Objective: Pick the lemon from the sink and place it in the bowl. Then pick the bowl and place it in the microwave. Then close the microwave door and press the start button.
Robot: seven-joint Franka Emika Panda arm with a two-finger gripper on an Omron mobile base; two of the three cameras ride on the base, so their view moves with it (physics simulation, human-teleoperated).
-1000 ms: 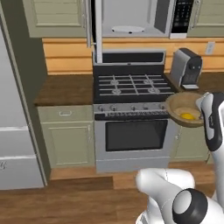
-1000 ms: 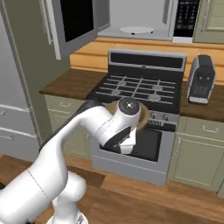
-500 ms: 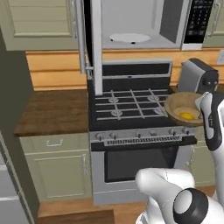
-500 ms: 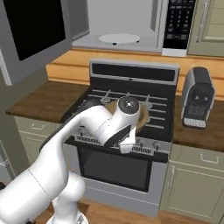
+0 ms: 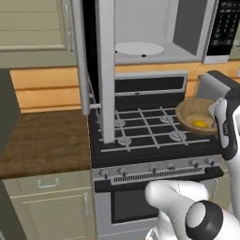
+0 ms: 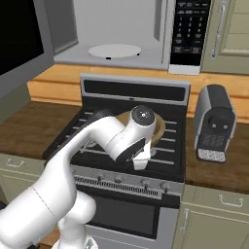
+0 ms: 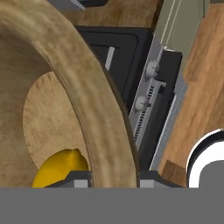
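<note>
My gripper [image 5: 217,123] is shut on the right rim of the tan wooden bowl [image 5: 194,112] and holds it above the stove's right burners. The yellow lemon [image 5: 200,123] lies inside the bowl. In the hand view the thick bowl rim [image 7: 87,109] runs between my fingertips, with the lemon [image 7: 61,168] low on its inner side. The bowl [image 6: 158,127] peeks out behind my arm in the right base view. Above, the microwave [image 5: 154,33] stands open with a white turntable inside. The microwave door [image 5: 105,70] is swung out to the left. Its black keypad [image 6: 189,29] is on the right. The sink is out of view.
A black gas stove [image 5: 140,131] with knobs along its front lies under the bowl. A grey countertop appliance [image 6: 215,121] stands right of the stove. A dark wooden counter [image 5: 42,140] runs left of the stove, above olive-green cabinets [image 5: 47,206].
The base has driven closer to the stove, so stove and microwave loom larger and the whole picture has shifted. The bowl with the lemon stays in my grip.
</note>
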